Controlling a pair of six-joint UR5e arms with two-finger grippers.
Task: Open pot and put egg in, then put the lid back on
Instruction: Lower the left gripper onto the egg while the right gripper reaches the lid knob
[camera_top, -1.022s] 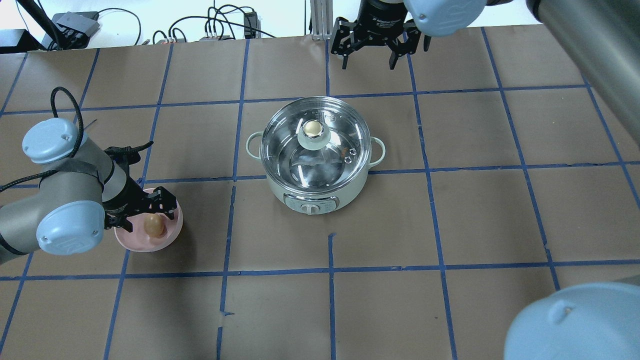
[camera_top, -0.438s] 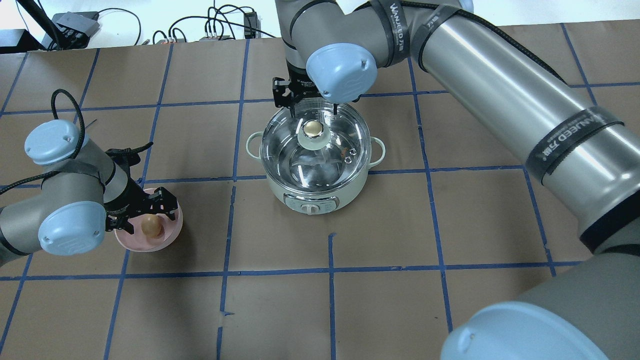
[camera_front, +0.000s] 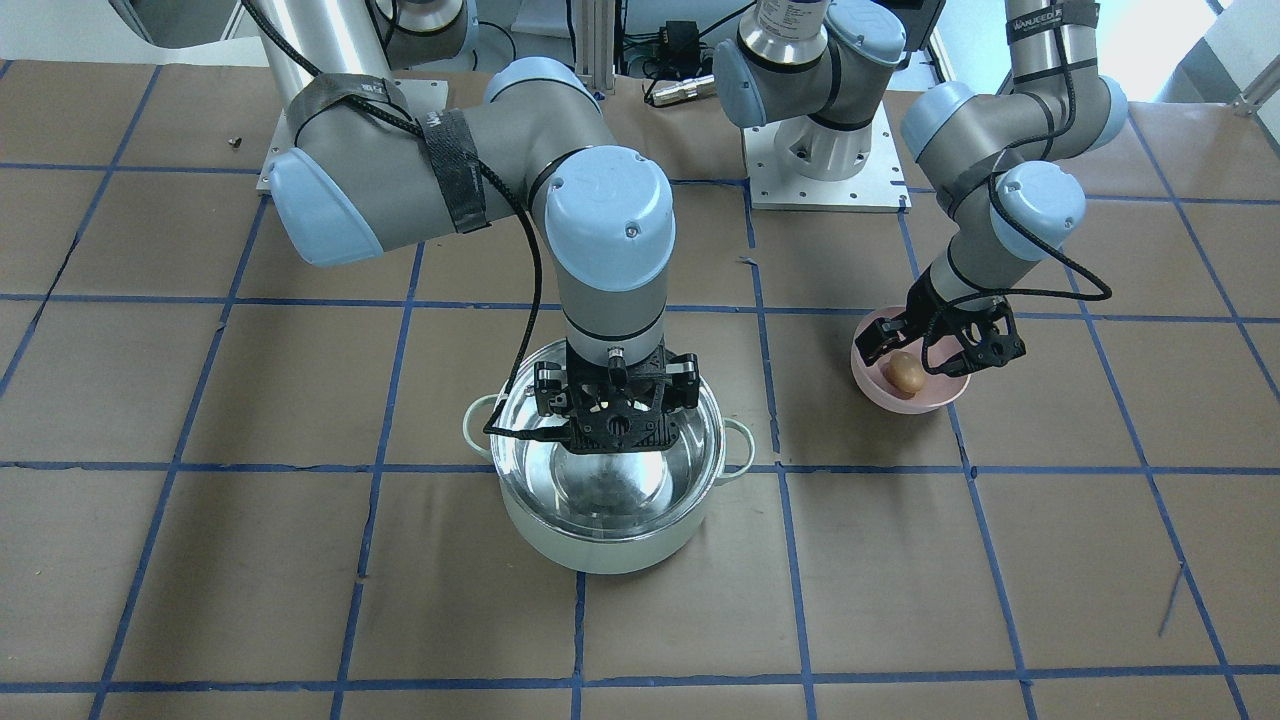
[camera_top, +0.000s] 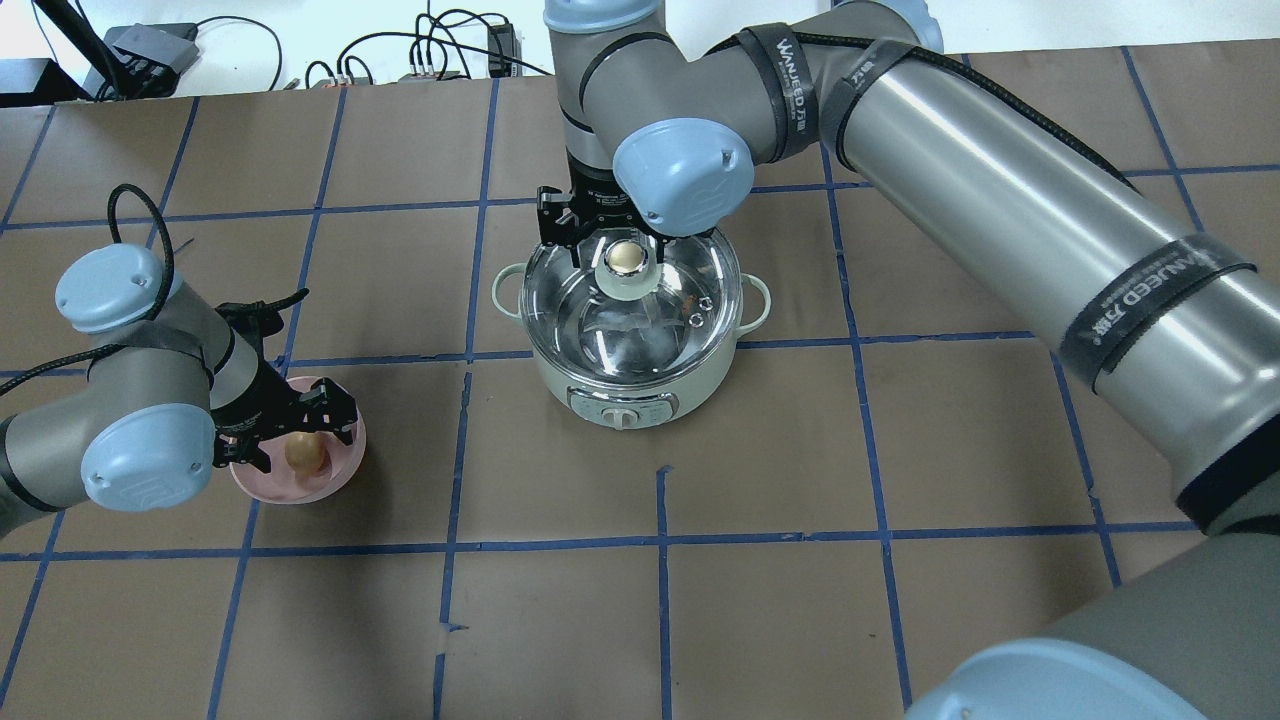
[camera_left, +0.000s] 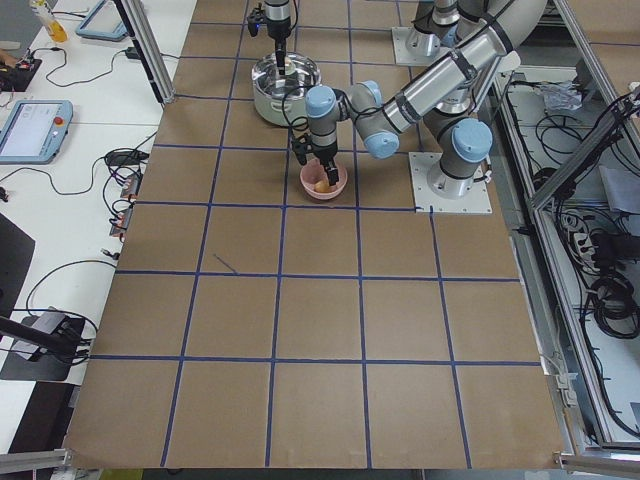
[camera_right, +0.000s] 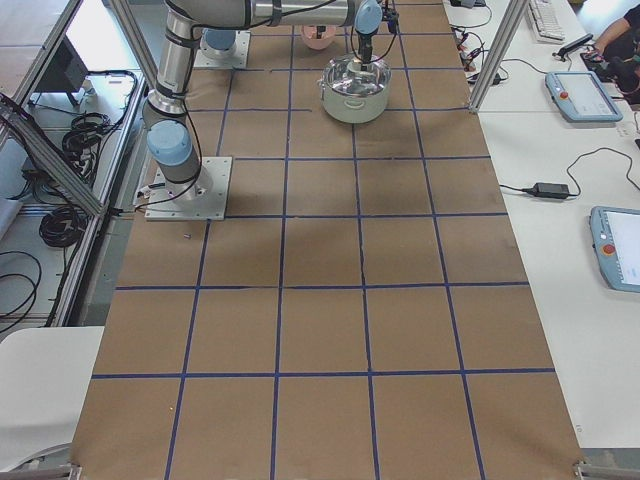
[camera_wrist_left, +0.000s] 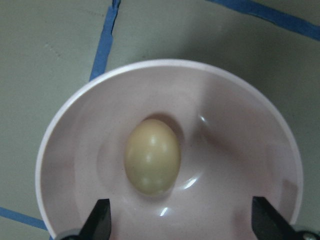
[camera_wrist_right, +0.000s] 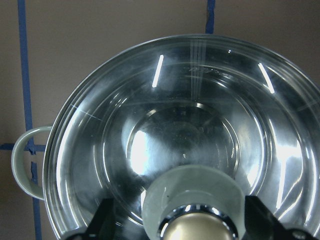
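On mint pot (camera_top: 700, 385), domed glass lid (camera_top: 650, 322), right gripper (camera_wrist_right: 181, 220) spread astride knob (camera_top: 627, 259), left gripper (camera_wrist_left: 182, 222) spread over oval egg (camera_wrist_left: 152, 156)

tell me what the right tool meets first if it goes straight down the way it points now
Likely the lid's knob: the right tool points down, open, its fingers either side of the knob. How far above it stands is unclear.

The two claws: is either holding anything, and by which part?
Nothing is held. The right gripper is open astride the lid knob; the left gripper is open over the egg.
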